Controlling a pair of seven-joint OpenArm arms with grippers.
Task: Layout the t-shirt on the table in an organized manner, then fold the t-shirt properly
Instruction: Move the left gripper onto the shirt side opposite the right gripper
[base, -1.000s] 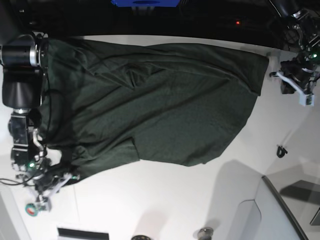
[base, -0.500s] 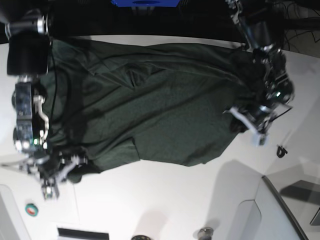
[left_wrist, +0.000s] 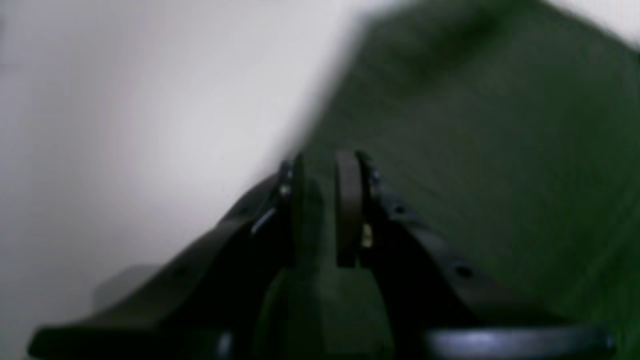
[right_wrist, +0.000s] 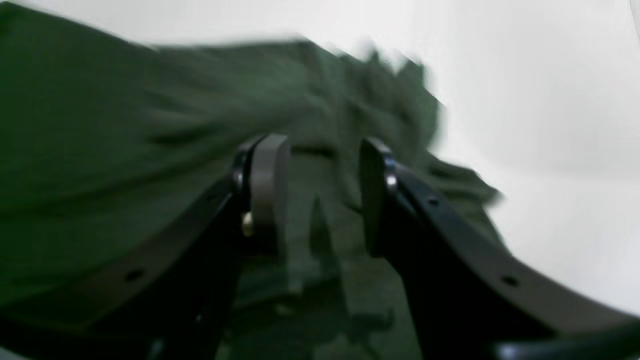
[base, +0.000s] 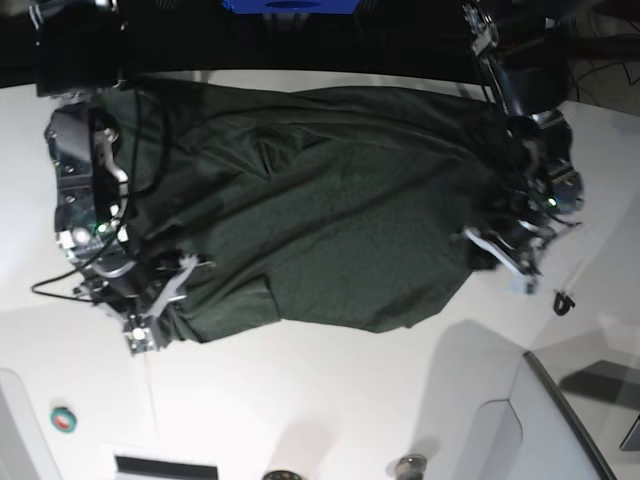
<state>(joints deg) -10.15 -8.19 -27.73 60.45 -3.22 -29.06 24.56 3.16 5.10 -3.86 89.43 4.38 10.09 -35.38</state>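
White table (base: 300, 400) carried one t-shirt (base: 330, 210), spread across its far half with two grippers at opposite edges. Your left gripper (left_wrist: 325, 210) held its nearly closed jaws empty over the cloth's edge, while your right gripper (right_wrist: 320, 190) stood part open over bunched fabric, gripping nothing. You did best to draw each edge outward low and evenly, flattening wrinkles before folding.

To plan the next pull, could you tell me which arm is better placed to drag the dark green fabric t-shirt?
Probably the left: the left fingers are low and still empty at the dark green fabric t-shirt edge, while the right fingers stand apart, gripping nothing.
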